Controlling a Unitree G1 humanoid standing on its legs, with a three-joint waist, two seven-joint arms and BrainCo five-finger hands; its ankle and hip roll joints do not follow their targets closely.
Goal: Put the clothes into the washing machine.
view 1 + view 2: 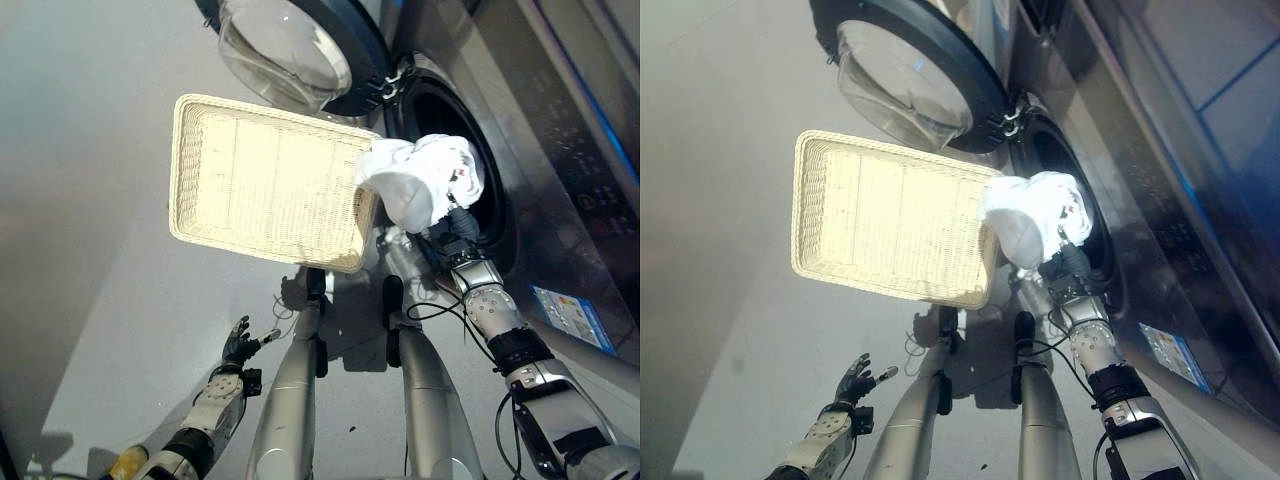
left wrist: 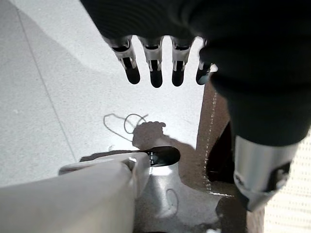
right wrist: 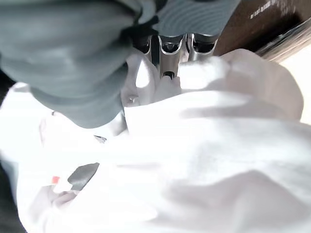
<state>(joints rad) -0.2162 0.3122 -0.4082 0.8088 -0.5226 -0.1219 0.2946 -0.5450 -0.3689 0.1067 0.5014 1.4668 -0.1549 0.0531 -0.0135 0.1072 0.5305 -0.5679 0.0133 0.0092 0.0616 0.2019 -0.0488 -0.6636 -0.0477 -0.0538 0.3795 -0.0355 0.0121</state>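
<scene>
A pale grey floor (image 1: 90, 250) spreads out in front of a steel-fronted washing machine (image 1: 560, 170), which serves as the landmark here. Nearest the robot and well apart from the machine, the left hand (image 1: 238, 345) hangs low over the floor with its fingers (image 2: 154, 73) straight and spread, holding nothing; its wrist view looks along them onto bare floor. Closer to the machine, the right hand (image 1: 455, 225) reaches up to the round dark opening (image 1: 455, 120) of the drum. Its fingers (image 3: 167, 51) are curled into a bundle of white clothes (image 1: 425, 175), gripping the cloth, as the right wrist view shows from close in with folds of white fabric pressed round them. The clothes sit right at the lower edge of the opening, partly in front of the dark hole and partly hanging over its rim; a small red and dark mark shows on the fabric. Just beside the clothes, on the side away from the machine, a cream wicker basket (image 1: 200, 180) lies with its woven bottom bare, one corner touching the bundle. Furthest off, the machine's round glass door (image 1: 285, 45) stands swung open above the basket, hinged at the edge of the opening.
</scene>
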